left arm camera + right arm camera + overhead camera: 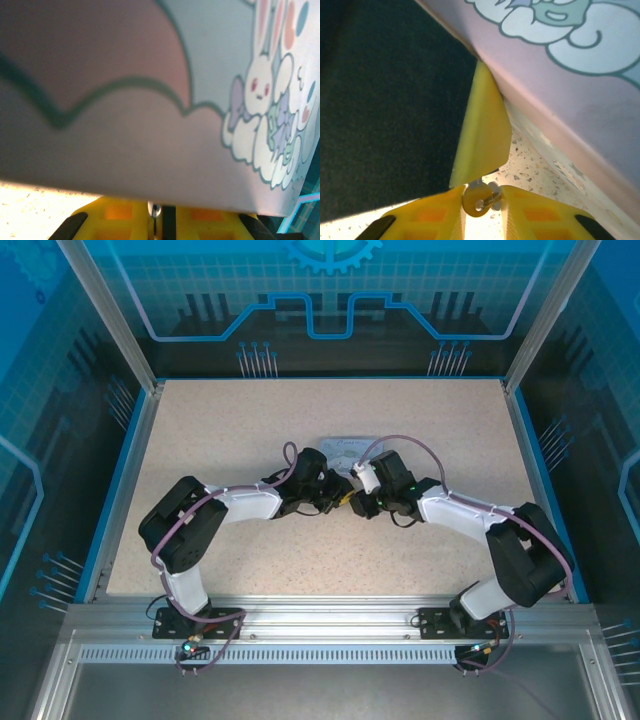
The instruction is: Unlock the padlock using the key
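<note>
Yellow fingers (pixel 120 217) of the left gripper (pixel 159 212) are shut almost tight, with a thin shiny bit of metal pinched between them. The right gripper (pixel 482 197) has its fingers close on both sides of the same small thing. It is too hard to tell if they squeeze it. That thing looks like the key (pixel 477 201): a tiny flat round head with a hole in it and a little silver ring. It sits just above the speckled table (pixel 200 430), right beside the pale tin (pixel 150 125) with the bunny on it. Its flat face looks at the right wrist camera. Its long part is hidden, so where it points cannot be told. The left arm (pixel 240 505) and the right arm (pixel 460 510) bend in from the sides and meet nose to nose in the middle of the table.
</note>
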Controlling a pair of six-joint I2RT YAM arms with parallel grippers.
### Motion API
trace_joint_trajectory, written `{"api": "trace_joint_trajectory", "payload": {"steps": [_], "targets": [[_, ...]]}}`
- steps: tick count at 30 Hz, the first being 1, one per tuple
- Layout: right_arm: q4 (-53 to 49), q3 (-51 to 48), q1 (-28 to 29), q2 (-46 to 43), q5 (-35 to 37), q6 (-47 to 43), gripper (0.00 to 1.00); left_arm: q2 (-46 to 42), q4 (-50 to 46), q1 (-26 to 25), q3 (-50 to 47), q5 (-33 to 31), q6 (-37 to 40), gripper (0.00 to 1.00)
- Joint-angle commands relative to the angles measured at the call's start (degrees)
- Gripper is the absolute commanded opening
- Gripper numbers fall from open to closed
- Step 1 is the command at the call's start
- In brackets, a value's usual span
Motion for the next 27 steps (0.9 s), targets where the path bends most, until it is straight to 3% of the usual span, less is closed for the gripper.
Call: {"api": "trace_joint_trajectory", "payload": {"steps": [1,6,11,19,26,27], "targets": [[1.33,2.14,0.63,0.93,0.04,1.31,0.20,-0.59,-0.16,0.30,0.95,2.31,0.57,0.00],[2.36,1.90,0.06,-0.05,-3.38,2.92,0.09,-0.36,-0.35,0.42,0.69,2.31,0.74,0.00],[2.61,1.91,-2.79,-0.13,-12.89,5.11,0.00,-0.19,-1.17,0.36,0.69,1.99,1.41,0.00],[13.15,-0.02,-11.64,3.85,-40.21,18.95,0.00,-0.15,-1.52,0.45,0.54,1.70,2.18,0.00],[14.78,0.39,-13.56,5.79,-44.44,24.31,0.00,-0.19,-1.60,0.56,0.34,1.52,2.24,0.00],[13.14,0.50,-13.67,5.26,-42.99,23.51,0.12,-0.19,-1.66,0.57,0.34,1.43,2.25,0.00]]}}
